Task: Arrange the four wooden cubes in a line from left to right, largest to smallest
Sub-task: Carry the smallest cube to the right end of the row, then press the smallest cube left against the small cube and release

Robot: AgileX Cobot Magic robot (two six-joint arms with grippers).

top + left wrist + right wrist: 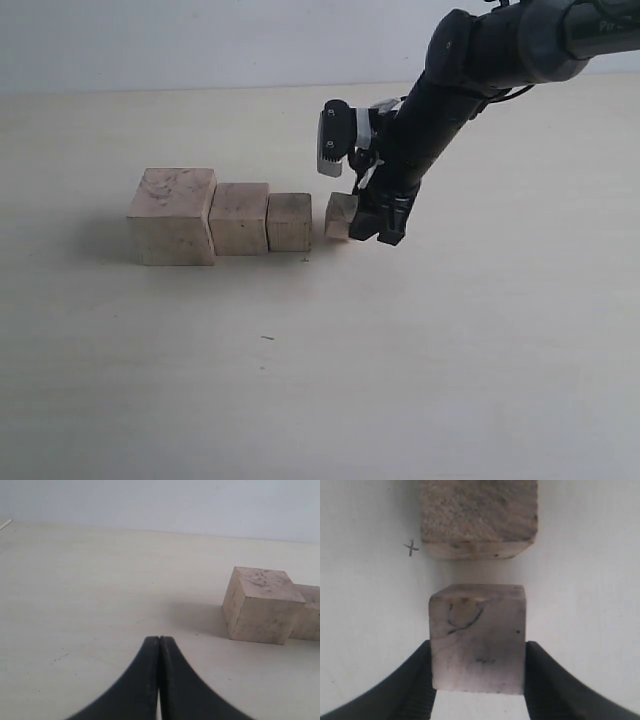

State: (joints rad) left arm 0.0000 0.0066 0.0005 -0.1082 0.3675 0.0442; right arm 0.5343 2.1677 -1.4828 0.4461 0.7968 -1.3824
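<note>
largest cube (172, 216) sits at the left end of the row on the table (450, 380). second cube (239, 218) is tight against its right side, and third cube (290, 222) is touching that one. then a small gap, and here's the smallest cube (341, 216), a touch skewed. the right gripper (477, 680) pinches it on two opposite side faces, jaws closed to the block's width. raw wood like this looks light, rigid and grippy, so a flat-face pinch across the middle should hold, while a corner grip would likely twist it. left gripper (159, 680) faces the largest cube, fingers pressed together, holding nothing.
</note>
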